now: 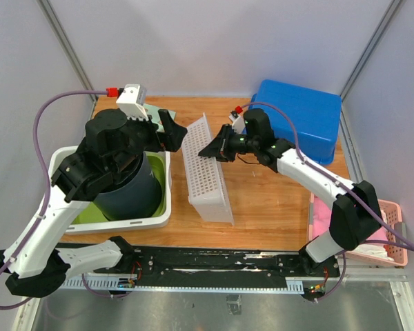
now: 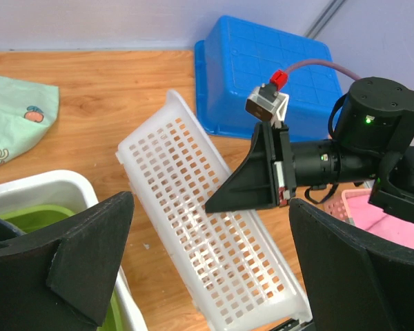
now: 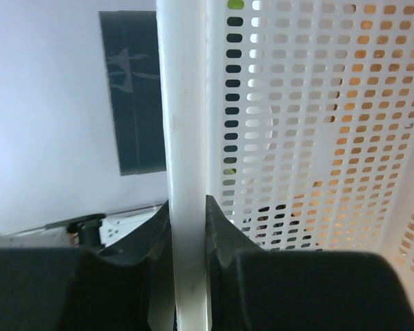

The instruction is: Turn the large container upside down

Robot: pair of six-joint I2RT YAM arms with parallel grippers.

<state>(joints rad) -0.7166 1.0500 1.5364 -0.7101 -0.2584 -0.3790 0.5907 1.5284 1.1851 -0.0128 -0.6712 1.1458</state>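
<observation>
The large container is a white perforated basket (image 1: 205,172), tipped up on its long side in the middle of the table, open side facing right. It also shows in the left wrist view (image 2: 214,221) and the right wrist view (image 3: 317,124). My right gripper (image 1: 212,151) is shut on the basket's upper rim, with the rim pinched between both fingers (image 3: 186,207); it also shows in the left wrist view (image 2: 245,183). My left gripper (image 1: 171,132) is open and empty, just left of the basket and above it (image 2: 210,241), not touching it.
A blue bin (image 1: 300,117) lies upside down at the back right. A white tub (image 1: 159,217) with a green liner and a dark pot stands at the left under my left arm. A pink basket (image 1: 393,234) is at the right edge. A green cloth (image 2: 17,117) lies back left.
</observation>
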